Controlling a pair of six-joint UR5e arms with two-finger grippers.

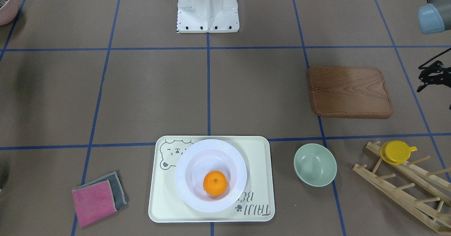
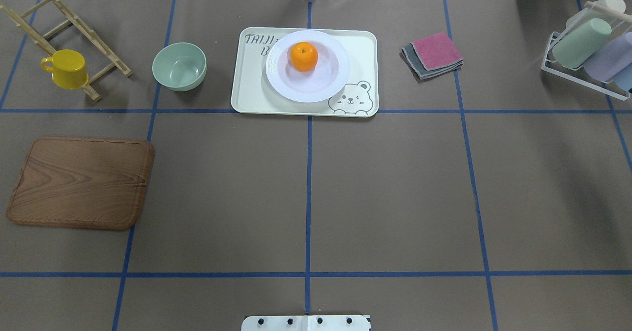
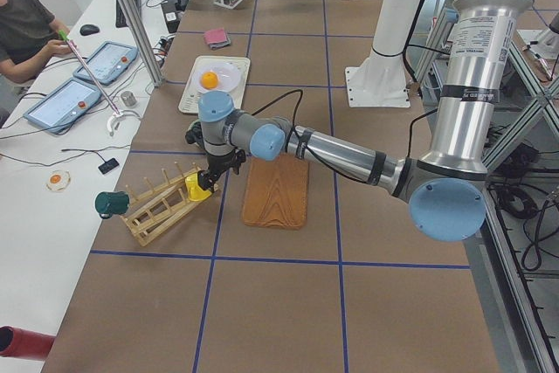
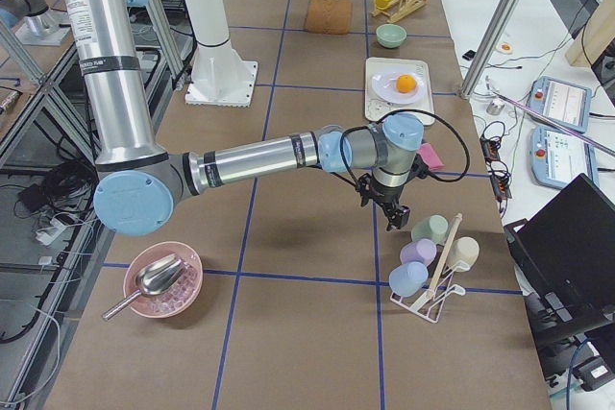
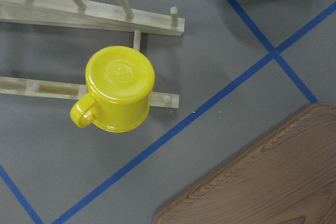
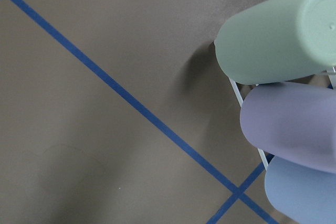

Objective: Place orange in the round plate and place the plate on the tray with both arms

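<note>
Shows the orange (image 1: 215,182) in the sunken centre of the round plate (image 1: 183,179), itself set on the tray (image 1: 257,165). Looks finished; leaves nothing to do. Fingers are wide open on left gripper (image 3: 208,183) above yellow cup (image 5: 119,88), and on right gripper (image 4: 392,218) beside tumbler rack (image 2: 587,49).

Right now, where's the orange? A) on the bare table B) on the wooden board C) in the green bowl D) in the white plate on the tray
D: the orange sits in the sunken centre of the round plate, which rests on the tray.
</note>
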